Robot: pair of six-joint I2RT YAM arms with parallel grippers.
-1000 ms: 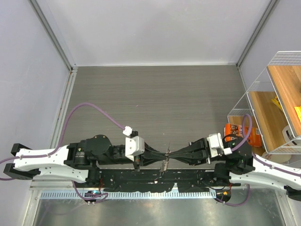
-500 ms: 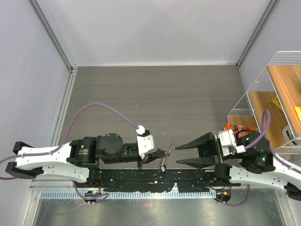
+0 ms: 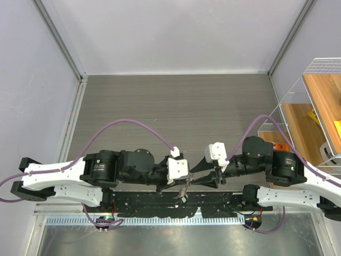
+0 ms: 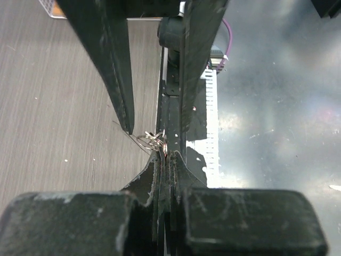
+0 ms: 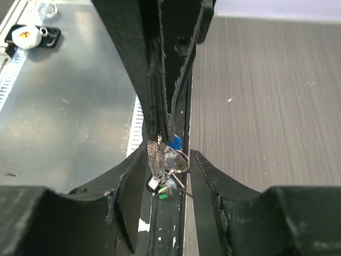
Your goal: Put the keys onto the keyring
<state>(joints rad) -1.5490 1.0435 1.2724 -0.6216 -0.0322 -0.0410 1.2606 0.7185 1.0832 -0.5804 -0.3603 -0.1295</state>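
- While the left gripper (image 4: 164,156) is pressed together on the keyring (image 4: 150,140), the ring sticks out from its tip.
- The keys (image 5: 174,142) hang at that tip; one blue head and one green head show.
- The right gripper (image 5: 168,156) stands apart, with one finger on each side of the keys.
- All this is at the near edge of the table (image 3: 176,106).
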